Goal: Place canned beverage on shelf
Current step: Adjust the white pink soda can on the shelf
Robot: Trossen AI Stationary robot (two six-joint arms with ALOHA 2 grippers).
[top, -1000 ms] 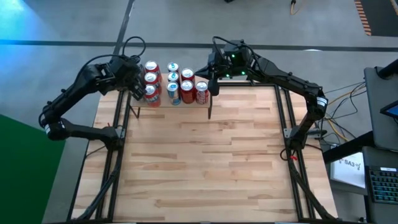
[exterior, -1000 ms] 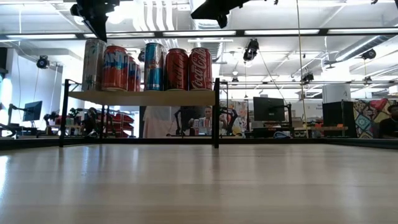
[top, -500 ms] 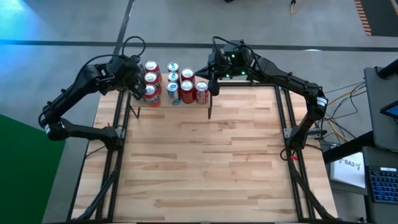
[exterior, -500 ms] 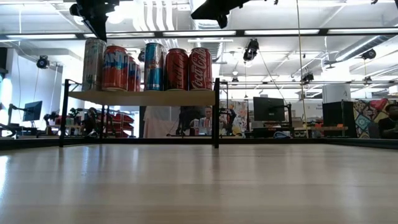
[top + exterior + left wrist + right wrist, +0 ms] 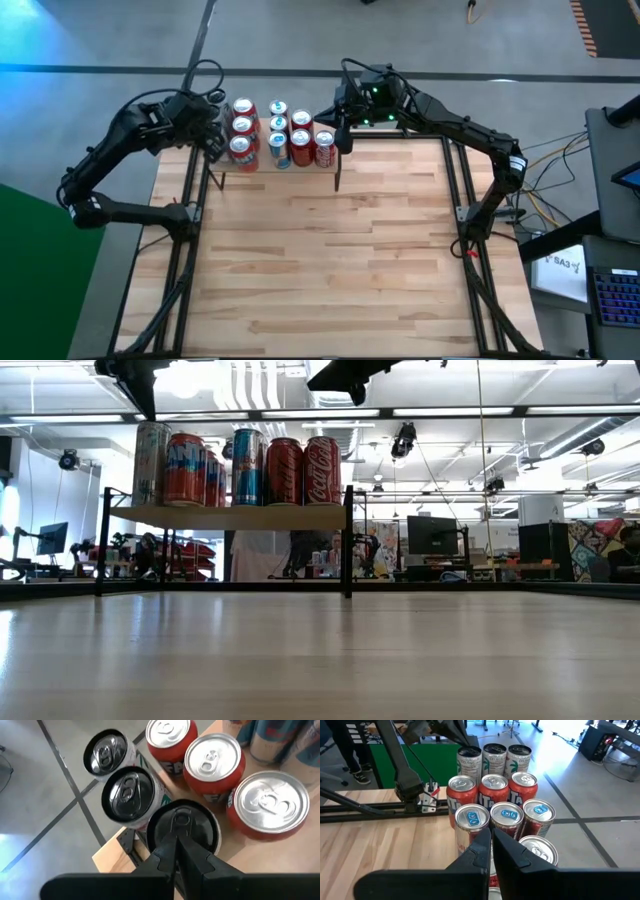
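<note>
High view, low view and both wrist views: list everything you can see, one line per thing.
shelf: one, light wood with black uprights, far edge of the table
table: one, light butcher-block wood, under both arms
dark-lidded cans: three, white, shelf end by the left arm
silver-lidded cans: three, red, next row
blue-tabbed cans: three, row after that
Coca-Cola cans: at least two, red, shelf end by the right arm
left pincer: shut, dark, over a dark-lidded can, holding nothing
right pincer: shut, dark, over the opposite shelf end, holding nothing
</note>
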